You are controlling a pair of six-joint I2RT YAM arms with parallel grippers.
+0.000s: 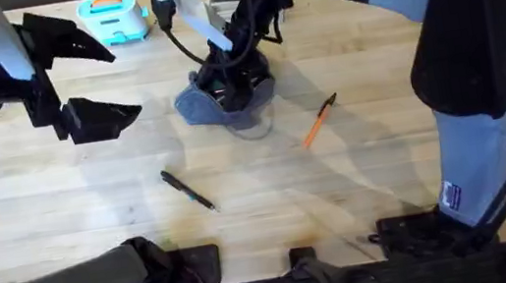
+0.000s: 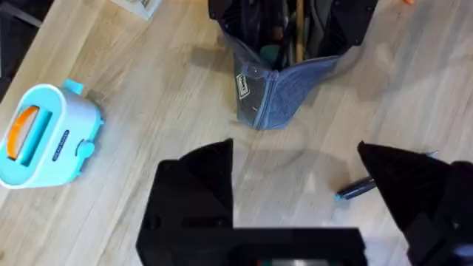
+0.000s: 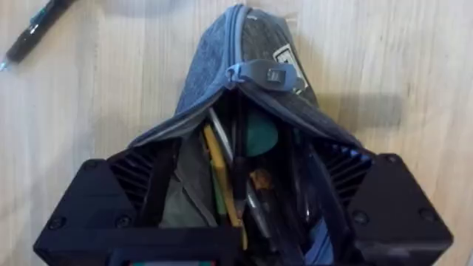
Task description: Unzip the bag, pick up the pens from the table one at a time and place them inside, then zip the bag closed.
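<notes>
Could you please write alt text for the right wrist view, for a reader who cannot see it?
The right gripper has its black fingers spread inside the open mouth of the grey-blue bag, holding it apart so the pencils and other items inside show. The zipper pull sits partway along the bag's top, and a black pen lies on the wooden table nearby.

The left gripper (image 1: 86,81) has black, wedge-shaped fingers on a white link. The right gripper (image 3: 244,214) has black ribbed fingers, with screws near each outer corner. Behind it, a white link trails black cables. Both arms have grey-blue casing.
</notes>
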